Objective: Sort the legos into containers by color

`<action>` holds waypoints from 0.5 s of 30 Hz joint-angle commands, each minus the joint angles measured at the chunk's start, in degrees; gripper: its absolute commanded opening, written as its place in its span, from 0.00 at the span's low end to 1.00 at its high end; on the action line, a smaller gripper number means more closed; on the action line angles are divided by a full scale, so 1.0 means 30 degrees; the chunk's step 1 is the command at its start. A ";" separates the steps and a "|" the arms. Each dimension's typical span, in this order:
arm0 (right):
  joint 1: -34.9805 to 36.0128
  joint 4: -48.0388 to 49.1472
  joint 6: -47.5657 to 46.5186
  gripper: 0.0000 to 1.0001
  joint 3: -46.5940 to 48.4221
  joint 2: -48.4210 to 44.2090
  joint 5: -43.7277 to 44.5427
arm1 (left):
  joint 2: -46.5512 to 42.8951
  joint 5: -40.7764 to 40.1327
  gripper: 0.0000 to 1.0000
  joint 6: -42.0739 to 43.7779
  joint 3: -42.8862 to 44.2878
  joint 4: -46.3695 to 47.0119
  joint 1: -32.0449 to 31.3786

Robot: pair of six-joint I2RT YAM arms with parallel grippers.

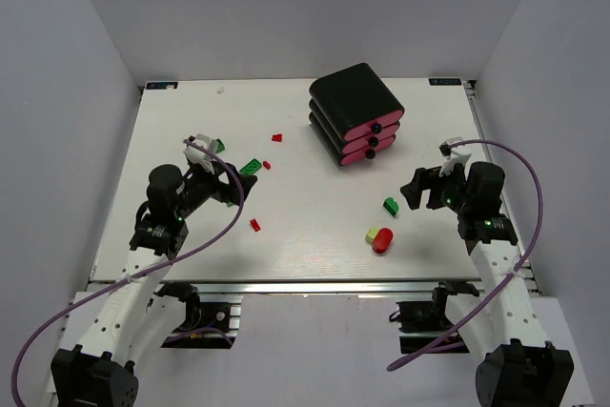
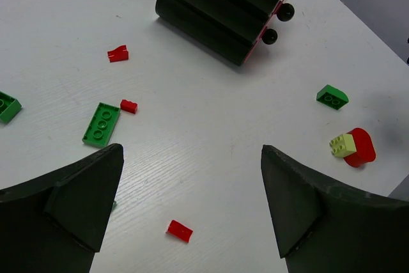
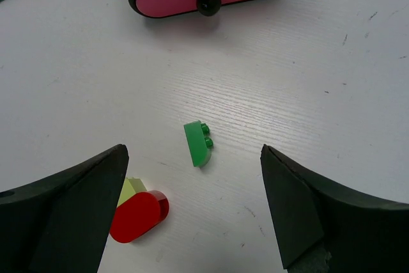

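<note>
Top: drawers look shut at 1 o'clock, legos loose across table, none sorted. My left pincer and right pincer both released, empty.
L wrist: red brick at 6, between my jaws.
R wrist: green brick centre, drawers at 12. Everything left.

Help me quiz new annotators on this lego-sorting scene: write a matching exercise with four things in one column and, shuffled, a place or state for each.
Things:
1. flat green plate
2. yellow-green brick
3. pink drawers
4. left gripper

Places or states:
A. open, holding nothing
B. stacked in the black cabinet
C. right against a rounded red brick
D. beside a small red piece

Pairs: 1-D, 2-C, 3-B, 4-A.
</note>
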 commanded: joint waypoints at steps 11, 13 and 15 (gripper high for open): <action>-0.0058 -0.0321 -0.2799 0.89 -0.0290 -0.0605 -0.3511 | -0.0396 0.0426 0.98 0.0078 -0.0083 0.0356 0.0056; -0.0029 -0.0785 -0.5902 0.89 -0.0587 -0.0518 -0.5186 | -0.0425 0.0309 0.94 0.0048 -0.0141 0.0385 0.0056; 0.0117 -0.1082 -0.6527 0.89 -0.0211 -0.0168 -0.4992 | -0.0222 0.0251 0.76 -0.0098 -0.0083 0.0502 0.0056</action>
